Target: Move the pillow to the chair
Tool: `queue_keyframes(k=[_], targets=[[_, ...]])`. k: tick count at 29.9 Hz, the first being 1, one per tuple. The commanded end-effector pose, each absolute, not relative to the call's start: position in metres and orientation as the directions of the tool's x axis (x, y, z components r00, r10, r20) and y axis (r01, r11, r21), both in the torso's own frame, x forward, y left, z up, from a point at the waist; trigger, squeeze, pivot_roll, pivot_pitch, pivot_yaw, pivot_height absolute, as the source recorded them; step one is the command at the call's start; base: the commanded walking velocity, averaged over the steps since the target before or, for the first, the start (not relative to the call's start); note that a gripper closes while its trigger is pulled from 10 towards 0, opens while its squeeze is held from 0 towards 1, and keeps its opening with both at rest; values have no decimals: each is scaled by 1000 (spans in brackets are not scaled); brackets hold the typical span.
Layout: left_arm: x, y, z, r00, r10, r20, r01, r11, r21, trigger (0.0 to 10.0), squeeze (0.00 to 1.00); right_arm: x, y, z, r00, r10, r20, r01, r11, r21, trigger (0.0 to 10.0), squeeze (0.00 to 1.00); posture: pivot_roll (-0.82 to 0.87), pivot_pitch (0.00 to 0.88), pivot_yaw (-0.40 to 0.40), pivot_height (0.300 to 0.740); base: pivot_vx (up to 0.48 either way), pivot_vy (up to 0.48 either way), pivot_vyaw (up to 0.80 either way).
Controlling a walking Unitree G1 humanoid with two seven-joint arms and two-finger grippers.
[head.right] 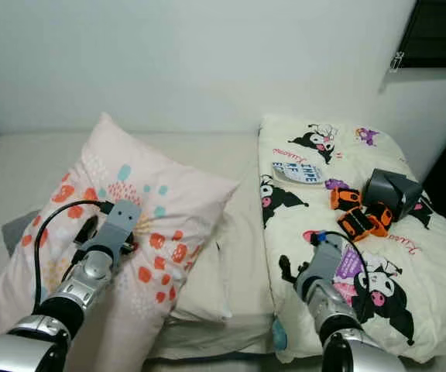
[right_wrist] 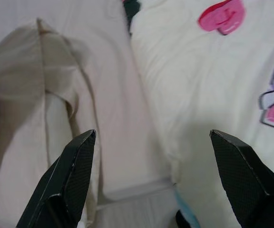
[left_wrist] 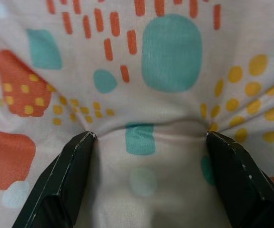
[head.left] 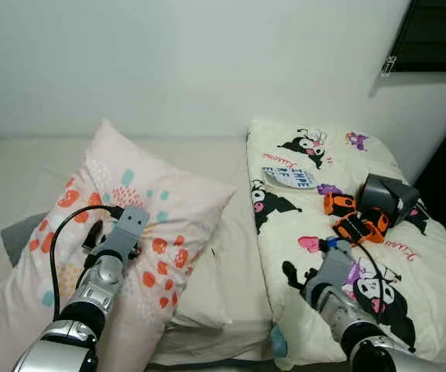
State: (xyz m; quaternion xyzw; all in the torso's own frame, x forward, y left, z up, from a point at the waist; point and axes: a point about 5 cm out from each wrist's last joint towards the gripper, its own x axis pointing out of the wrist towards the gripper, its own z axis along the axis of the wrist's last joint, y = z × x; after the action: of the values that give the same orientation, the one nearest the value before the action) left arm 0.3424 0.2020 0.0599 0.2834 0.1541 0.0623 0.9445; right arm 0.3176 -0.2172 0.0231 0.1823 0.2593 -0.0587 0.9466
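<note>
The patterned pillow [head.left: 122, 232] leans on the bed [head.left: 22, 167]. The left gripper [left_wrist: 149, 142] presses into it, fingers [left_wrist: 65, 175] spread, fabric bunched between them. The right gripper [right_wrist: 151, 156] hovers open over the cartoon quilt [head.left: 347, 232] edge.

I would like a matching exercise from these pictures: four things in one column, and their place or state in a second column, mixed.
Things:
1. pillow
2. left gripper
3. right gripper
4. orange toys

Places or states:
a. open, above the gap between bedding
b. on the cartoon quilt
c. propped up, left part of the bed
d. open, fingertips pressing into patterned fabric

Pairs: 1-c, 2-d, 3-a, 4-b
</note>
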Motion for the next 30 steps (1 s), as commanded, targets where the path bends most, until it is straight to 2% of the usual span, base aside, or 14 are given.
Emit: queue_keyframes(k=[1,5,12,13,14,30], targets=[[323,208,32,887,241,-395,3,851,526,10000,0,317,-219,23,859,-24,-512,216,922,320,10000,0,-199,106,10,740,0,0,0],[309,207,12,838,242,-489,16,885,465,10000,0,324,-224,34,888,-19,-459,195,921,338,10000,0,-254,158,27,740,0,0,0],[313,214,19,841,278,-464,-43,889,456,10000,0,326,-222,38,908,5,-418,161,918,361,10000,0,-279,190,29,740,0,0,0],[316,219,24,846,296,-444,-63,882,468,3922,0,328,-220,41,916,19,-400,143,918,370,10000,0,-300,209,31,740,0,0,0],[318,223,27,850,309,-427,-80,876,476,0,0,329,-217,44,924,30,-382,127,917,379,10000,0,-306,213,33,740,0,0,0],[324,223,36,871,309,-383,-93,868,488,0,0,343,-213,67,958,56,-282,72,902,425,10000,0,-305,195,41,740,0,0,0]])
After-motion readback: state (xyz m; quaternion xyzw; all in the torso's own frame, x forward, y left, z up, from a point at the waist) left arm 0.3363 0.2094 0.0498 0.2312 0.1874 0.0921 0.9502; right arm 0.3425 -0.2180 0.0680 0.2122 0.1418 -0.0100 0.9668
